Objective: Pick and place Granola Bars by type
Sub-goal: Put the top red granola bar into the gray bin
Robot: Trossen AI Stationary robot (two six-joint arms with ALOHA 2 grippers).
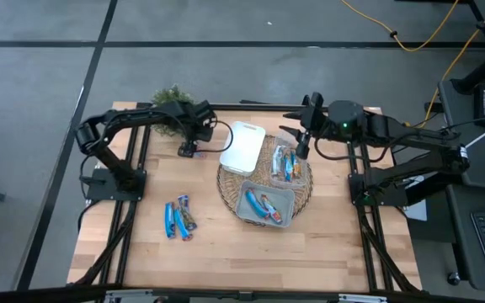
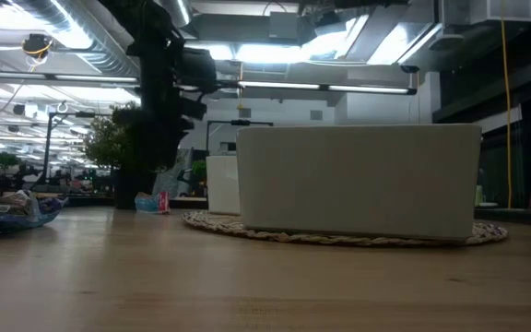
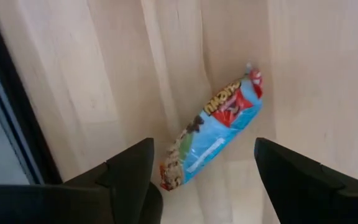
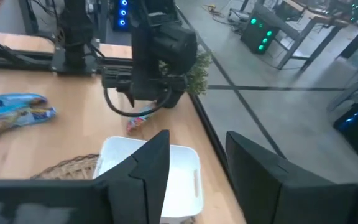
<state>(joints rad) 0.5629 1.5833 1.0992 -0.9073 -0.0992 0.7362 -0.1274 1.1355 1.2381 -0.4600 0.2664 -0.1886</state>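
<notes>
My left gripper [image 1: 189, 151] hangs over one granola bar [image 3: 211, 134] near the far edge of the wooden surface [image 1: 141, 252], just left of the white tray [image 1: 242, 147]. My jaws there are open, one on each side of the bar, and not touching it. In my left wrist view the bar lies flat and slanted, with its red end pointing away from my fingers [image 3: 132, 171] and its brown end close to them. Three more blue bars [image 1: 178, 219] lie side by side on the near left of the surface, long ways pointing front to back. More bars [image 1: 285, 163] sit on the round woven mat [image 1: 226, 189], and some lie in a grey bin [image 1: 247, 215] on it. My right gripper [image 1: 303, 139] waits above the mat's far edge with its jaws open. A small green plant [image 1: 172, 95] stands at the far edge. Grey floor [image 1: 226, 76] lies around.
</notes>
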